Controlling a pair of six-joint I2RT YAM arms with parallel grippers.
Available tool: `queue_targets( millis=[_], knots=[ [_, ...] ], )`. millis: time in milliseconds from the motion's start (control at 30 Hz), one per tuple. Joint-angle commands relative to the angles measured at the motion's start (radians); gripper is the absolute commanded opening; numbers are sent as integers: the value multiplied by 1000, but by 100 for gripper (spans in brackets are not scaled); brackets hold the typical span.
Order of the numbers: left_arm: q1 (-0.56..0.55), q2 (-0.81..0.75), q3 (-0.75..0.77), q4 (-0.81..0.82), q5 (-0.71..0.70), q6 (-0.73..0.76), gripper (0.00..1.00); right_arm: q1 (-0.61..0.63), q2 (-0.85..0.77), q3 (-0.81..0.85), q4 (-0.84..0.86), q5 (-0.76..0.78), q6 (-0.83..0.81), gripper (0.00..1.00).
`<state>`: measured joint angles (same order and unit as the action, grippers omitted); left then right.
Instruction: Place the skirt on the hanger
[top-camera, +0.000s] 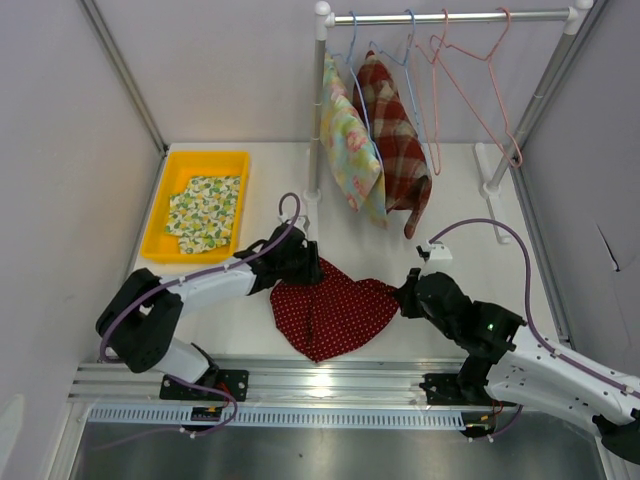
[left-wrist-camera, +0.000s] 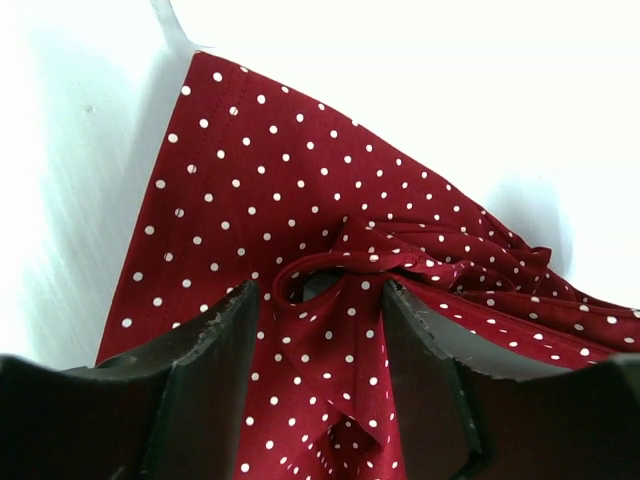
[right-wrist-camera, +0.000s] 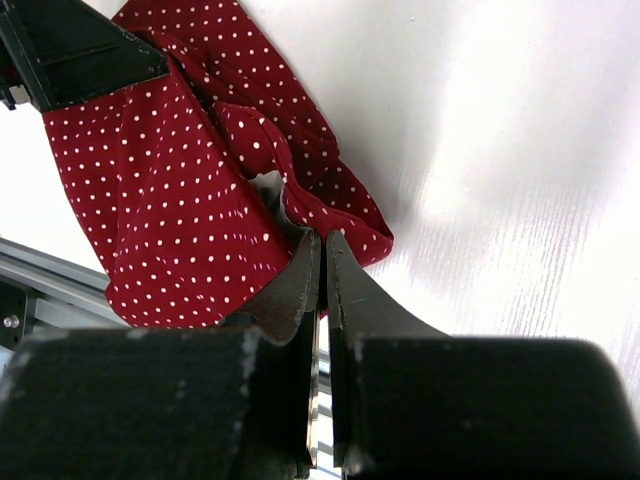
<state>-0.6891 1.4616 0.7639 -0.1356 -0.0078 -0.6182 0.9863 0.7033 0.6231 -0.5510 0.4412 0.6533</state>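
A red polka-dot skirt (top-camera: 333, 312) lies loosely crumpled on the white table (top-camera: 450, 200), at six o'clock in the overhead view, between my two arms. My left gripper (top-camera: 298, 262) sits at the skirt's ten o'clock corner, its fingers spread to either side of a raised fold (left-wrist-camera: 345, 265) and not pinching it. My right gripper (top-camera: 408, 296) is at the skirt's three o'clock edge, fingers pressed together with the hem caught at their tips.

The cloth looks thin, light and limp. I judge it will sag and slip, so it wants holding at two well-separated points along one edge and keeping taut.

An empty pink hanger (top-camera: 470, 85) hangs on the rail (top-camera: 450, 17) at one o'clock. Only the overhead view shows rail and hangers. Only the left wrist view shows the gaps beside the fold. Only the right wrist view shows the hem lifted, its pale underside showing, into the closed tips.
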Motion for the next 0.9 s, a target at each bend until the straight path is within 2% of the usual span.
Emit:
queue_targets(
  millis=[0,67,100,167,200,267,300,333,500,600,633,733,867],
  knots=[
    [22,29,41,27,-3,34,55,3,-11,52,-9,48,-14,0],
    [23,43,48,30,0,34,51,3,-10,52,-9,50,-17,0],
    [23,46,49,31,0,32,44,3,-8,52,-10,50,-15,0],
    [23,51,52,34,0,34,37,3,-10,53,-15,53,-15,0],
    [23,49,54,33,0,37,27,3,-10,55,-20,56,-15,0],
    [31,48,72,10,26,51,16,3,-13,66,-26,71,-23,0],
    [34,36,83,-4,28,57,3,0,-13,78,-33,76,-27,0],
    [36,23,110,-18,20,70,0,-9,-10,90,-36,80,-35,0],
    [74,-114,250,-163,-27,130,0,-115,59,286,-59,62,-159,0],
    [109,-173,360,-229,-61,164,0,-247,119,420,-44,-7,-236,0],
    [131,-197,403,-242,-75,172,0,-327,136,453,-23,-37,-248,0],
    [193,-198,555,-266,-67,190,0,-472,223,591,22,-156,-293,0],
    [250,-161,699,-288,-32,222,0,-561,347,789,13,-216,-325,0]
  ],
)
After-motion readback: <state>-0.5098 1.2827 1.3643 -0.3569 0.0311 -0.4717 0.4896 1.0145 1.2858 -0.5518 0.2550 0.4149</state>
